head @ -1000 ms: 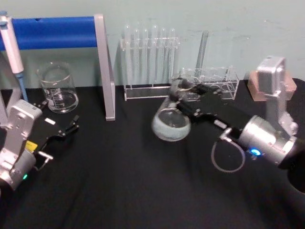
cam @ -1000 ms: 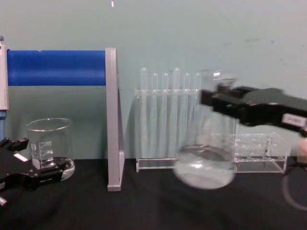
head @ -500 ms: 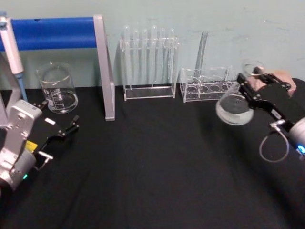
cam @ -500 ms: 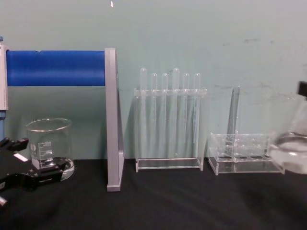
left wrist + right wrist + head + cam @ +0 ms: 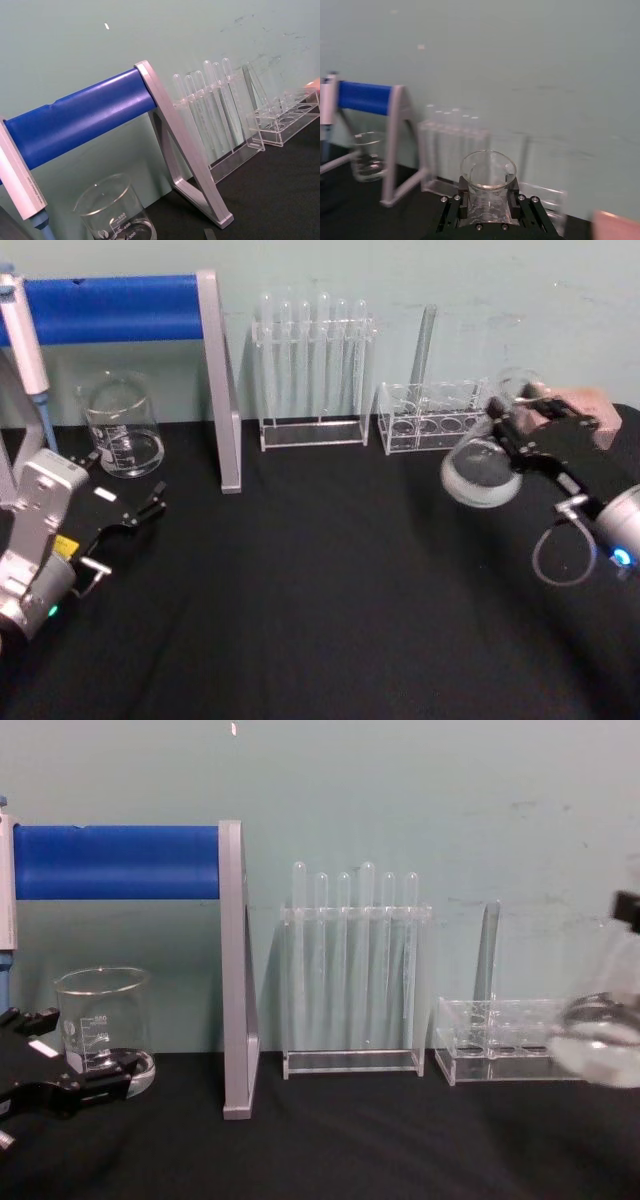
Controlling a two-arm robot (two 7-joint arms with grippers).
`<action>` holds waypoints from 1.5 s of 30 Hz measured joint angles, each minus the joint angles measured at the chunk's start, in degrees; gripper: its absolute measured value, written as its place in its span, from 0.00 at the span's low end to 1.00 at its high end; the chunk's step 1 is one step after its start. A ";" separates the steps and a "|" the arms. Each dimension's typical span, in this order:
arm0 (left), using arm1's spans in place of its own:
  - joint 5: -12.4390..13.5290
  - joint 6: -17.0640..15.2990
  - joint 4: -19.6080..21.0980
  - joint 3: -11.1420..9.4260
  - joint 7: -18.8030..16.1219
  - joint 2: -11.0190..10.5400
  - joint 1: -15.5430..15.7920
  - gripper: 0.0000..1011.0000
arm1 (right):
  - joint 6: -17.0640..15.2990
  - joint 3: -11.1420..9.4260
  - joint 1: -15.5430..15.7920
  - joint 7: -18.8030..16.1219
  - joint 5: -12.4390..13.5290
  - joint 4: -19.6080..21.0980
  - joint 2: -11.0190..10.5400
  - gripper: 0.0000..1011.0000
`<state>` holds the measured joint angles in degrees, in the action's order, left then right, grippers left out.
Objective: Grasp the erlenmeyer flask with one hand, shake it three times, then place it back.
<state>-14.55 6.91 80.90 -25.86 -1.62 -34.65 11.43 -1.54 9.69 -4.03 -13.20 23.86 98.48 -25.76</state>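
**Status.** Erlenmeyer flask is off the table, on the robot's right, just in front of the low clear rack. It hangs tilted, base toward centre, rim toward the arm. Right gripper is clamped across the neck just under the rim. Wrist view shows 1 finger on each side of the glass. Left gripper sits parked at the robot's left nr the beaker, jaws apart, holding nothing.

**Step, as judged.** Mid-shake. Flask shows smeared at the chest view's right edge. Which of the 3 shakes this is can't be read.

**Risks.**
1. Slip: hold is on smooth, narrow glass w/ the wide base well out from the pads. A sharp reversal could twist the neck in the grip or pull it free, dropping the flask.
2. Strike: base is close to the low rack and its 1 upright tube. A swing drifting rearward would hit them. The tall tube rack lies toward centre, so a long stroke is also a concern.
3. Rear contact: pinkish object sits just behind the gripper and could be clipped on the back-swing.
4. Spill: mouth is open and tilted. Can't tell if there's liquid inside.
5. Put-back: if released while tilted, the base edge lands 1st and the flask may topple. Needs levelling before letting go.
6. Snag: cable loop below the wrist could catch.
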 joint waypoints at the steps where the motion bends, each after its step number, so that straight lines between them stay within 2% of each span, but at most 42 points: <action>1: 0.00 0.00 0.00 0.00 0.00 0.00 0.00 0.99 | -0.02 0.51 -0.37 -0.66 -0.05 -0.19 0.15 0.44; 4: 0.00 0.00 0.00 0.00 0.00 0.00 0.00 0.99 | -0.05 1.99 -1.60 -2.86 -0.17 -0.86 0.60 0.44; 7: 0.00 0.00 0.00 0.00 0.00 0.00 0.00 0.99 | -0.08 4.92 -3.83 -6.75 -0.29 -2.18 1.42 0.44; 10: 0.00 0.00 0.00 0.00 0.00 0.00 0.00 0.99 | -0.07 6.97 -5.20 -9.15 -0.26 -3.01 1.82 0.44; 11: 0.00 0.00 0.00 0.00 0.00 0.00 0.00 0.99 | -0.03 8.39 -6.15 -10.83 -0.14 -3.50 2.05 0.44; 14: 0.00 0.00 0.00 0.00 0.00 0.00 0.00 0.99 | 0.09 10.54 -7.54 -13.18 0.18 -4.25 2.33 0.44; 17: 0.00 0.00 0.00 0.00 0.00 0.00 0.00 0.99 | 0.50 13.90 -9.67 -16.82 0.83 -5.36 2.72 0.44; 23: 0.00 0.00 0.00 0.00 0.00 0.00 0.00 0.99 | 0.93 17.12 -11.94 -20.14 1.85 -6.65 3.13 0.44; 28: 0.00 0.00 0.00 0.00 0.00 0.00 0.00 0.99 | 1.10 18.08 -12.60 -20.62 2.51 -7.03 2.99 0.44; 34: 0.00 0.00 0.00 0.00 0.00 0.00 -0.01 0.99 | 1.41 17.78 -12.53 -19.14 3.15 -7.09 2.22 0.44; 40: 0.00 0.00 0.00 0.00 0.00 0.00 0.00 0.99 | 1.60 14.75 -10.63 -14.10 3.44 -6.27 0.98 0.44; 41: 0.00 0.00 0.00 0.00 0.00 0.00 0.00 0.99 | 1.60 14.75 -10.63 -14.10 3.44 -6.27 0.98 0.44; 45: 0.00 0.00 0.00 0.00 0.00 0.00 0.00 0.99 | 1.67 11.19 -8.20 -9.43 3.15 -5.12 0.11 0.44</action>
<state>-14.55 6.91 80.90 -25.86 -1.62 -34.65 11.43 0.12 20.88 -12.23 -22.63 27.00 93.36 -25.65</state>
